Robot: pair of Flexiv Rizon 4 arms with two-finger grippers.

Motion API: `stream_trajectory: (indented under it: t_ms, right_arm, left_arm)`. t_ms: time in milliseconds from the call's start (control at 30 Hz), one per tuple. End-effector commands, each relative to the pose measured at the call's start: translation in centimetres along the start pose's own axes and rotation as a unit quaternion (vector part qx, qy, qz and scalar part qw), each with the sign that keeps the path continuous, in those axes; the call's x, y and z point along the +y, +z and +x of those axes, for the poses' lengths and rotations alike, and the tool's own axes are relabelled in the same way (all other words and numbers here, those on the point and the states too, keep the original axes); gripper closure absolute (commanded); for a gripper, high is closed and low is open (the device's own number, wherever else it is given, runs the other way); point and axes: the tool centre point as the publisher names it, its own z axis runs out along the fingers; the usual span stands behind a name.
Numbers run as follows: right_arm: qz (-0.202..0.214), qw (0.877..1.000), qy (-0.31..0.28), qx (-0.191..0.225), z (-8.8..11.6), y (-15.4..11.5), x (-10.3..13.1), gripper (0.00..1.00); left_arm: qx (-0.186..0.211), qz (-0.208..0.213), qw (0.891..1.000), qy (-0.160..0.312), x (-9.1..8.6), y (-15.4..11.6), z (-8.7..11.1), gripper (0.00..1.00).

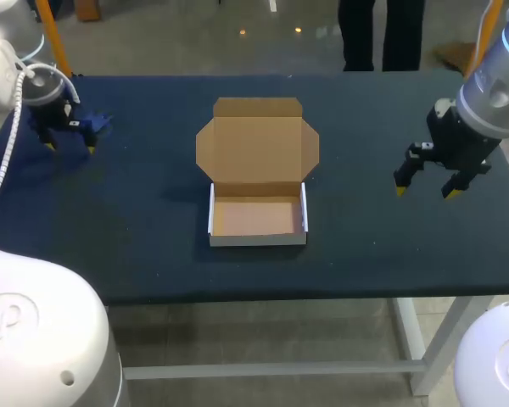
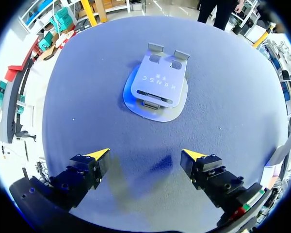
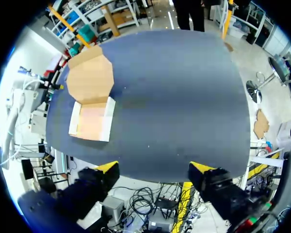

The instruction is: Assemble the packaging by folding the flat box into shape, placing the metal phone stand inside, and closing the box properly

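one box point(image 1: 257, 218), lid point(image 1: 256, 148) leaning back, pointing away

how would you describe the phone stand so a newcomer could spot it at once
Start at the dark blue table and go to its far left side, beside the left end effector. The metal phone stand lies there: a grey rounded base under a plate with two hooked tabs, unlike the brown cardboard box at mid-table.
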Motion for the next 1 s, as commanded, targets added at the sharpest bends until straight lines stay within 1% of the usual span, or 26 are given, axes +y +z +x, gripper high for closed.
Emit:
stream_trajectory:
  t_ms: [33, 333, 1000]
  right_arm:
    - [0.002, 1.0, 0.0, 0.0, 0.0, -0.2, 0.0, 0.0]
    - [0.002, 1.0, 0.0, 0.0, 0.0, -0.2, 0.0, 0.0]
    - [0.002, 1.0, 0.0, 0.0, 0.0, -0.2, 0.0, 0.0]
  left_arm:
    - [0.004, -0.007, 1.0, 0.002, -0.7, 0.3, -0.3, 0.0]
    - [0.009, -0.009, 1.0, 0.014, -1.5, 0.6, -0.6, 0.0]
    - [0.013, -0.009, 0.999, 0.041, -3.2, 1.0, -0.6, 0.0]
